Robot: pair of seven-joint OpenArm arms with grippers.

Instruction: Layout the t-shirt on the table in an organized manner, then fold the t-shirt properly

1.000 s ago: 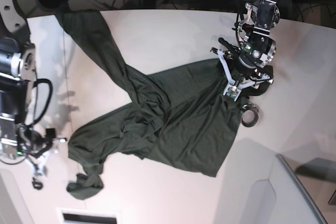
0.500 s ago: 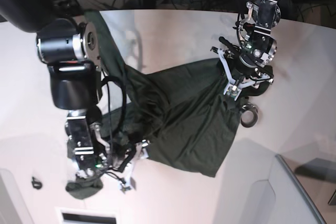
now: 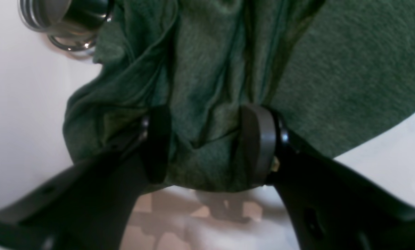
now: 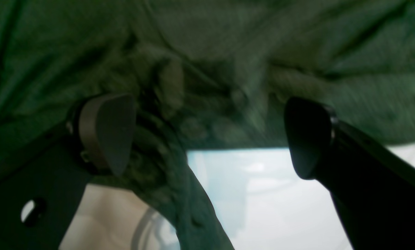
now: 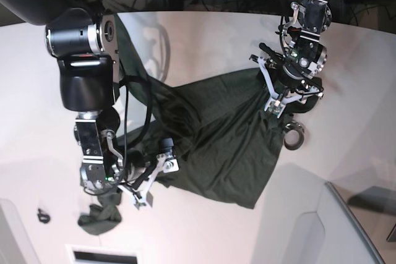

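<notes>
While the t-shirt lies crumpled across the middle of the table, one long strip trailing toward the far left corner and a twisted end near the front edge, it looks soft, light and limp, so it will sag and bunch wherever it is lifted and slide easily on the smooth top. The left gripper is part open over a thick gathered wad of cloth at the shirt's right side, close to a small metal ring. The right gripper stands wide apart with nothing between its pads, poised at a rumpled edge near the front left. Good holds would be a hem corner or a shoulder seam, not a mid-body fold, so the cloth can be pulled flat. Which part is collar, sleeve or hem cannot be told under the folds; the right wrist view is blurred, and the big arm hides part of the shirt.
</notes>
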